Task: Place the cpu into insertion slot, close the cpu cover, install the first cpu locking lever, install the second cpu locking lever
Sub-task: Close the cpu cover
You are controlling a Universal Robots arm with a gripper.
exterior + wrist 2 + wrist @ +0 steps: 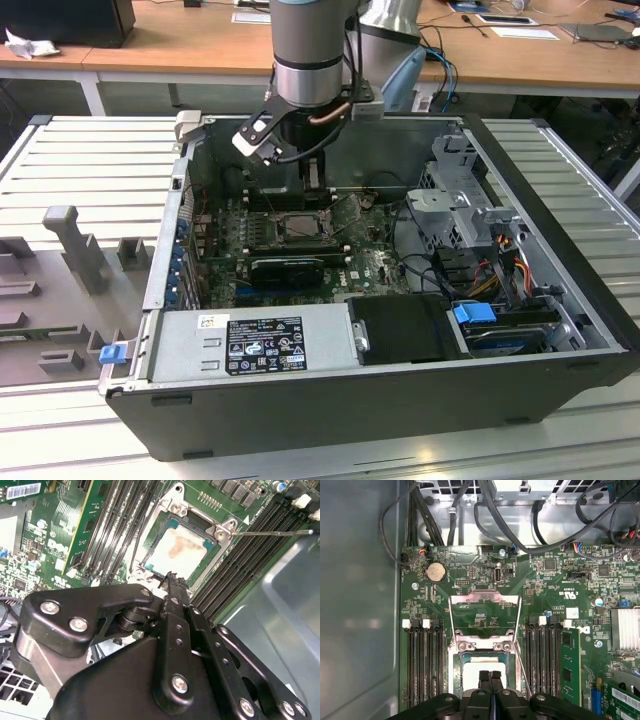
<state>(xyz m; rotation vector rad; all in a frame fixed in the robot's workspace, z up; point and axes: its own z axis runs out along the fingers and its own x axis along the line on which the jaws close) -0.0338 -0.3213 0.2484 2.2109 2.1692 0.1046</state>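
Observation:
The cpu [176,550] lies flat in the insertion slot [454,666], its pale silvery-beige face marked by a brownish smear. In the first wrist view the cpu [475,662] shows just beyond my fingertips. My gripper [490,676] hovers over the chip's near edge, shut with nothing between its fingers. The cpu cover [485,596], a silver frame with a window, is swung open and stands tilted up off the green board at its hinge. Thin wire locking levers [519,625] stand free beside the slot; one lever [270,531] juts out over the memory slots. In the exterior view my gripper [295,190] hangs inside the case above the insertion slot [300,226].
Long black memory slots [425,665] flank the socket on both sides. A black card [288,268] lies in front of it, a power supply [250,345] along the front of the case, a drive cage [470,215] at the exterior view's right. Cables [485,510] cross the back.

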